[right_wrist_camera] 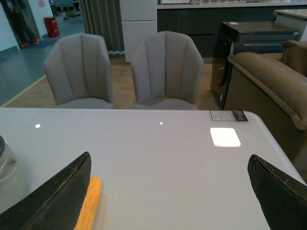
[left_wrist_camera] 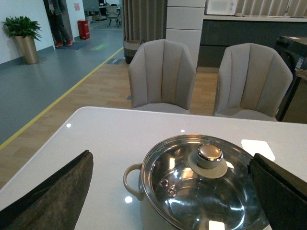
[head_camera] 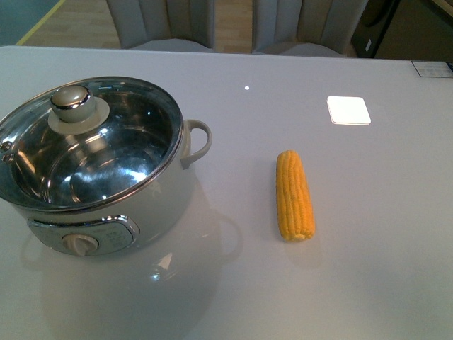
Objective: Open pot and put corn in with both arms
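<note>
Front view: corn (head_camera: 294,195) lies on the table (head_camera: 368,269) right of the pot (head_camera: 163,205), likely stiff, light, grab mid-cob; glass lid (head_camera: 113,145) fragile, take its knob (head_camera: 72,101); left gripper (left_wrist_camera: 171,160) and right gripper (right_wrist_camera: 169,160) gape empty.
</note>
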Robot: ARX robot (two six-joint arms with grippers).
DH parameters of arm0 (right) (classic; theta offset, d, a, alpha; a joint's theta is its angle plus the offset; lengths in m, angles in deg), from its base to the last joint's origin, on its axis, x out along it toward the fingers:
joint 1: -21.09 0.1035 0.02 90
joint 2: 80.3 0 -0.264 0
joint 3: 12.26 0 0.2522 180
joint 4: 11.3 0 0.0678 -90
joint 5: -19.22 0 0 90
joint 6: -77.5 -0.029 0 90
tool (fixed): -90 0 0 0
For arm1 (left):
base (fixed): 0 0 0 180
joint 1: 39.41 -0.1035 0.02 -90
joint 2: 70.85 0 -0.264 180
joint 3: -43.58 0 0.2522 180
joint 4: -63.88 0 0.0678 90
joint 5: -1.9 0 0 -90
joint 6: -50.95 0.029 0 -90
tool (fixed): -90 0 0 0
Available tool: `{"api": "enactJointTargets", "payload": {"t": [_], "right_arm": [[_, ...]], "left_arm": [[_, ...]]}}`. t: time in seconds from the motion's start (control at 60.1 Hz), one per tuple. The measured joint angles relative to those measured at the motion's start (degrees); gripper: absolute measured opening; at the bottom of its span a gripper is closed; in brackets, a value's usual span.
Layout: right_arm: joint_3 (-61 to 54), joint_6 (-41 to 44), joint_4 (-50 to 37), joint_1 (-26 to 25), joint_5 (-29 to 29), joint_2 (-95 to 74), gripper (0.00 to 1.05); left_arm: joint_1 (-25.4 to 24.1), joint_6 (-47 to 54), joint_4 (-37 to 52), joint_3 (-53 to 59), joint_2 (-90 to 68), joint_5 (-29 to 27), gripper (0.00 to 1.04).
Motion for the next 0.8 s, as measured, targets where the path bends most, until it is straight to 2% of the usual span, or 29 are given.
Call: {"api": "enactJointTargets", "payload": {"t": [0.732,0.798], "right_arm": [[0.0,0.0,0.0,0.0,0.0,0.0,0.96],[0.0,0.0,0.0,0.0,0.0,0.0,0.96]], "left_arm": [[0.0,0.0,0.0,0.0,0.0,0.0,0.98],[2.0,-3.6,-7.6,-2.7,-3.4,-5.2,0.98]]}}
